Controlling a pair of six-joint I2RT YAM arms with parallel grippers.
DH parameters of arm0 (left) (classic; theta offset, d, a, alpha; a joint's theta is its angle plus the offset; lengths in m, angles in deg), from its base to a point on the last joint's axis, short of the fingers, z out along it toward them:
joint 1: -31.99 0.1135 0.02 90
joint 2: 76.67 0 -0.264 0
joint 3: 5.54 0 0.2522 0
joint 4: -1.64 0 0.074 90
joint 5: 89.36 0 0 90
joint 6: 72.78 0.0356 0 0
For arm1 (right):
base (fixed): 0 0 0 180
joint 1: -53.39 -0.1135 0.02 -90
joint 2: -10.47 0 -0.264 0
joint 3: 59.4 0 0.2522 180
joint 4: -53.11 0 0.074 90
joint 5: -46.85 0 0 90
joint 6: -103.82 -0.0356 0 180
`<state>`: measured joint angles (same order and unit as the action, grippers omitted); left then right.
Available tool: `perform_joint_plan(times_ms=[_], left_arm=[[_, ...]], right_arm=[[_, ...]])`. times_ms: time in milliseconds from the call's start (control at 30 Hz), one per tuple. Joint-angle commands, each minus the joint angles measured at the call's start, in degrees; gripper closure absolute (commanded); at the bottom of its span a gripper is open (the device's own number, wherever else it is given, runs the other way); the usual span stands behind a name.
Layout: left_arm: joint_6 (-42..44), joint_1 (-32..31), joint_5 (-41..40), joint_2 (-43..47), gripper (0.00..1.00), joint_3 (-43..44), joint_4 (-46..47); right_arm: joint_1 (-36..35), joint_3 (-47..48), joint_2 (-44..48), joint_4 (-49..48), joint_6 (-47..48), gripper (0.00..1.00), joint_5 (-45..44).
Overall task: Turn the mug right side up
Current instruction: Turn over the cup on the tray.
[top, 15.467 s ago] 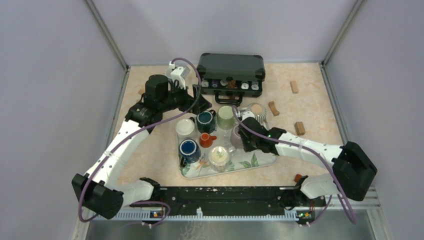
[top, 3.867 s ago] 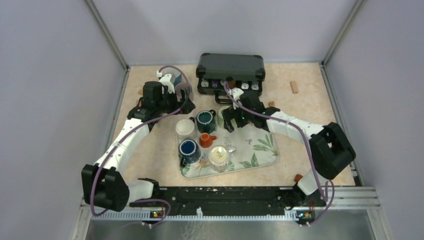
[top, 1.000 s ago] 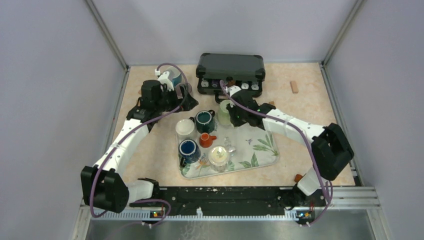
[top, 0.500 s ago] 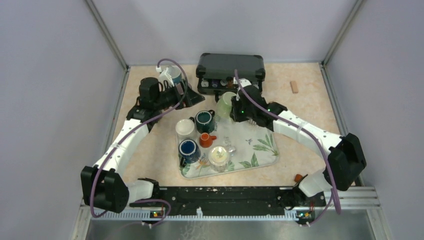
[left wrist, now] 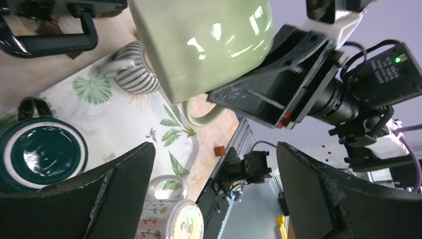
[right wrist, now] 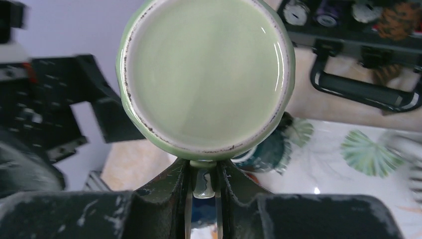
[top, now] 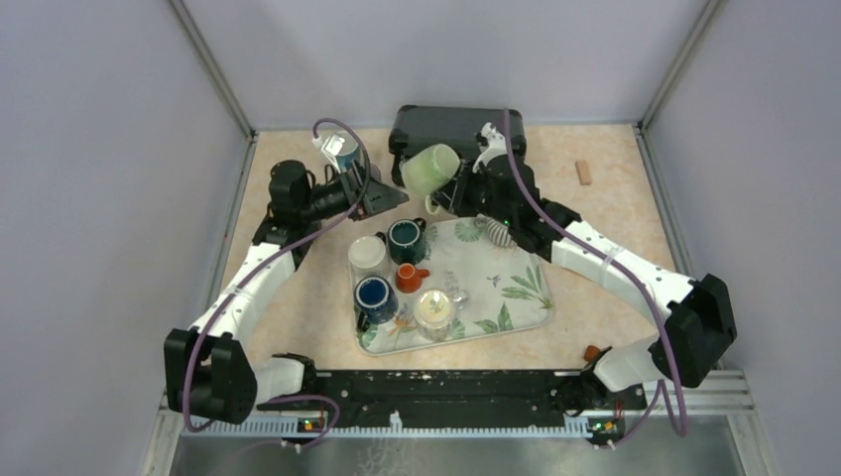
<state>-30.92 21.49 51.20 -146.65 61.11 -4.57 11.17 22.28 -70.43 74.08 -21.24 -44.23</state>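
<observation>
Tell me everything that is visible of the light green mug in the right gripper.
The light green mug is glossy, probably glazed ceramic, with a round body and one loop handle. The right gripper is shut on that handle and holds the mug in the air, tilted on its side, near the black case. Its flat base, ringed by a darker rough line, faces the right wrist camera. Nothing else touches it.

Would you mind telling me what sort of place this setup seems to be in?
Most likely a robotics lab test cell, not a kitchen: plain walls with metal corner posts, two arms bolted to a rail, the right claw holding a green mug, and a staged leaf-print tray near a black case.
</observation>
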Motion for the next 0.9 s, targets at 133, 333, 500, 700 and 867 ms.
perform_joint_plan(times_ms=[133, 333, 500, 700, 867], left_arm=[[-11.0, 0.4, 8.7, 0.5, 0.01, -3.0, 17.3], [-19.4, 0.4, 9.7, -0.6, 0.03, -4.6, 27.1], [-23.1, 0.3, 10.5, -2.2, 0.09, -4.9, 32.1], [-28.1, 0.0, 9.6, -3.1, 0.21, -5.5, 38.8], [-29.4, -1.6, 8.3, -3.4, 0.33, -5.4, 40.1]], right_arm=[[-0.1, 3.4, 3.5, -21.7, -9.1, 1.0, 7.1], [-0.1, 0.9, 2.4, -31.6, -15.3, 1.0, 10.6], [-0.1, -0.7, 1.1, -38.8, -20.0, 1.0, 12.6], [-0.4, -1.0, -0.7, -41.3, -22.2, 1.0, 13.8], [-0.7, -1.4, -1.3, -42.1, -22.3, 1.0, 13.3]])
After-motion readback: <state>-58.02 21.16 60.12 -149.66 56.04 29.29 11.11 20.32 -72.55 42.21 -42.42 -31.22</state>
